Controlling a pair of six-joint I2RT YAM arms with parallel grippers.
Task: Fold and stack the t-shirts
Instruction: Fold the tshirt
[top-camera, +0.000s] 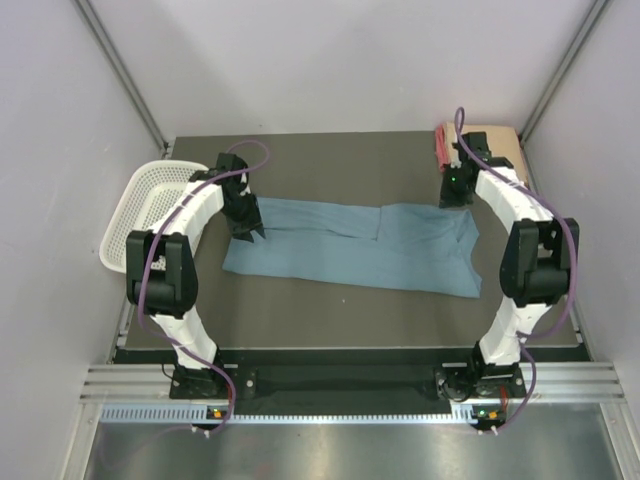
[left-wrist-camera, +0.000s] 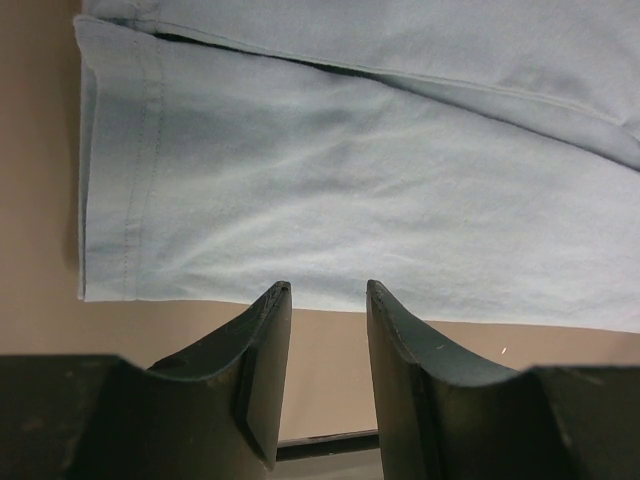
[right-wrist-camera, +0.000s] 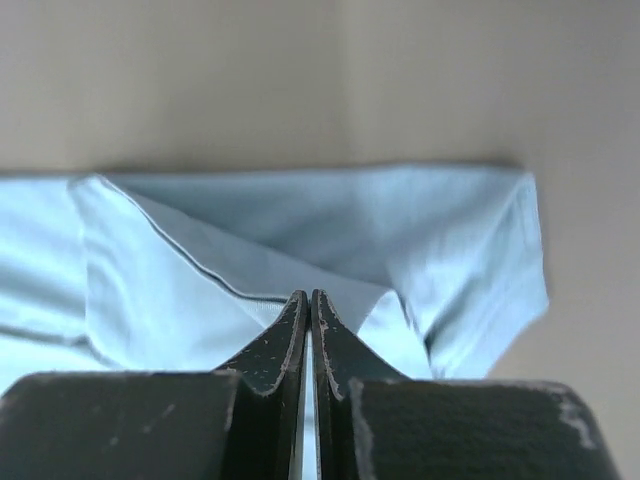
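Because the blue-grey t-shirt (top-camera: 350, 250) lies flat with its long axis running from one arm across to the other, the coming fold turns on its two ends being taken together. Each claw sits at its own end of the shirt.

The left gripper (left-wrist-camera: 328, 292) stands open to a moderate gap with nothing between its fingers. The shirt's hemmed end lies just ahead of its tips, with the straight edge running crosswise to the fingers and the corner off to the claw's left. I judge that a short advance and dip would bring that edge between the fingers.

The right gripper (right-wrist-camera: 310, 300) has its fingers pressed almost together, with only a thin slit showing. Cloth spreads ahead of and beneath its tips, with a sleeve bunched to the claw's right. I cannot tell whether any fold is nipped.

Both arms reach forward with elbows raised and wrists pitched down over the table. The folded peach and pink-red t-shirts (top-camera: 490, 145) rest just behind the right claw, on its wrist side, well apart from the left claw.
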